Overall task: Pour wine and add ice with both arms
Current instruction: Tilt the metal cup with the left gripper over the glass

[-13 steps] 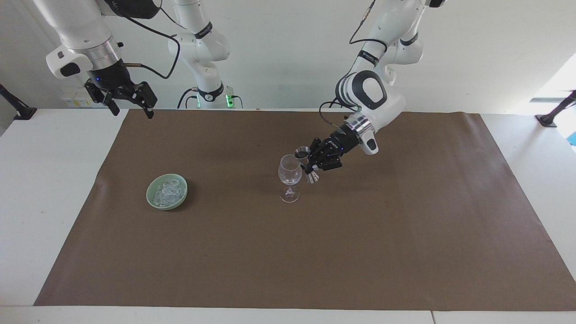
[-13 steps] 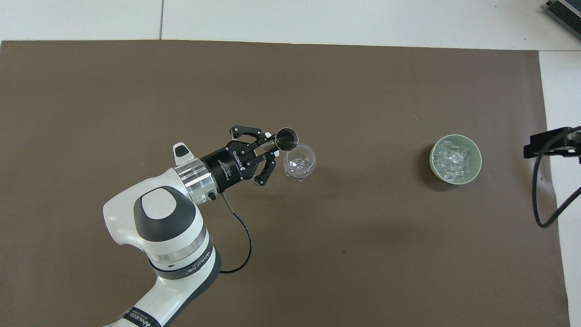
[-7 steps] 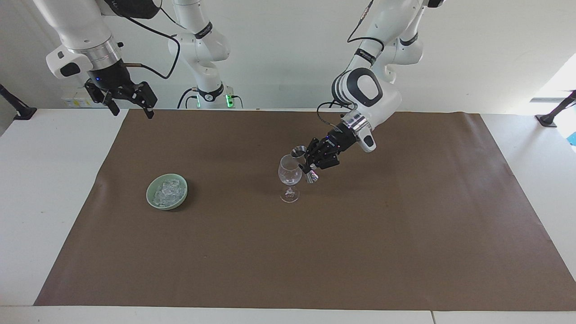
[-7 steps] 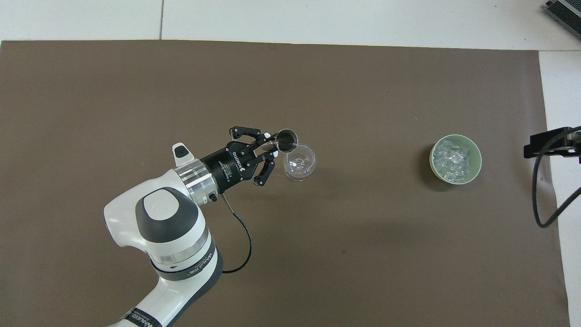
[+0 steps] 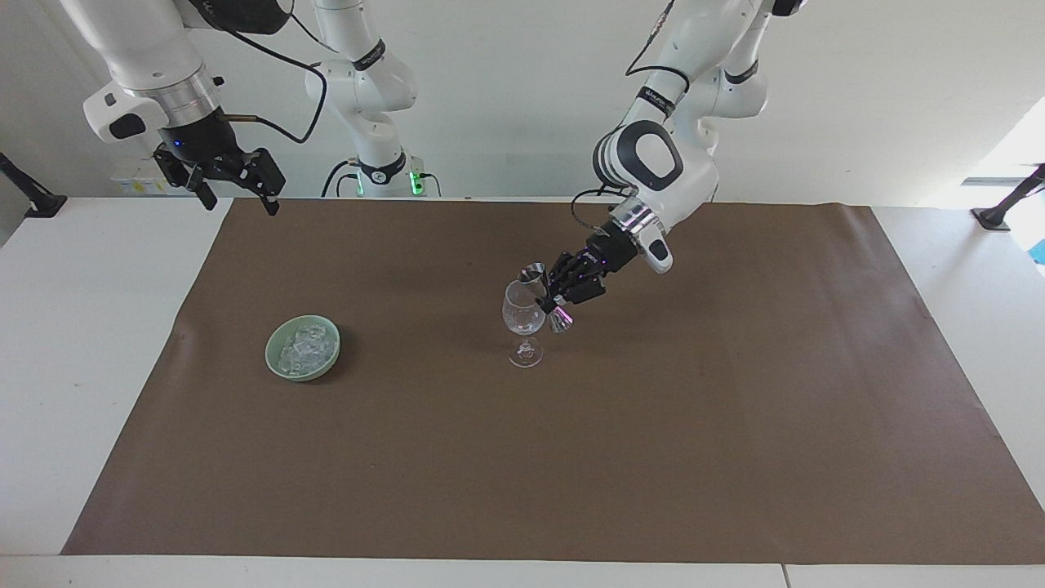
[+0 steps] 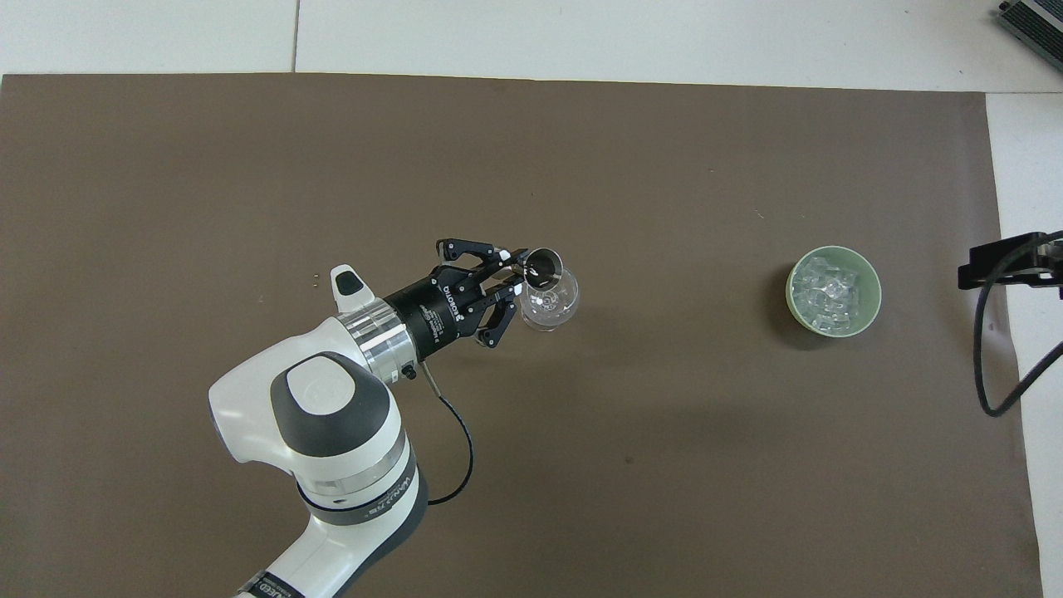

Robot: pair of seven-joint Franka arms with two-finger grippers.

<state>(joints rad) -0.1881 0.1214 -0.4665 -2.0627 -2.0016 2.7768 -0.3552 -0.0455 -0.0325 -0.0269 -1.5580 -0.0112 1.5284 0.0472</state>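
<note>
1. Facing view first: the left gripper (image 5: 553, 298) is out over the middle of the brown mat (image 5: 735, 425), fingertips pinched on a small metal jigger (image 5: 549, 296).
2. The jigger is tilted, its upper cup leaning in over the rim of the wine glass (image 5: 522, 320), its lower cup sticking out beside the bowl.
3. The wine glass stands upright on its foot on the mat, clear through the bowl; whether any liquid sits in it, I can't tell.
4. Toward the right arm's end of the table sits a pale green bowl (image 5: 272, 365), and the ice (image 5: 306, 347) is heaped inside it, well apart from the glass.
5. The right gripper (image 5: 241, 194) hangs high above the mat's corner on that same end, fingers spread wide, gripping nothing; that arm waits.
6. Now the overhead view: the left gripper (image 6: 512, 276) reaches in from the bottom, outer links splayed, tips pressed onto the jigger (image 6: 544, 266).
7. From up here the jigger's open mouth overlaps the rim of the wine glass (image 6: 555, 306).
8. The green bowl (image 6: 874, 289) shows the ice (image 6: 826, 297) as a pile of glassy cubes filling it.
9. Only a dark piece of the right gripper (image 6: 1009, 264) shows at the frame's edge, over the white table (image 6: 631, 37) beside the mat (image 6: 249, 166).
</note>
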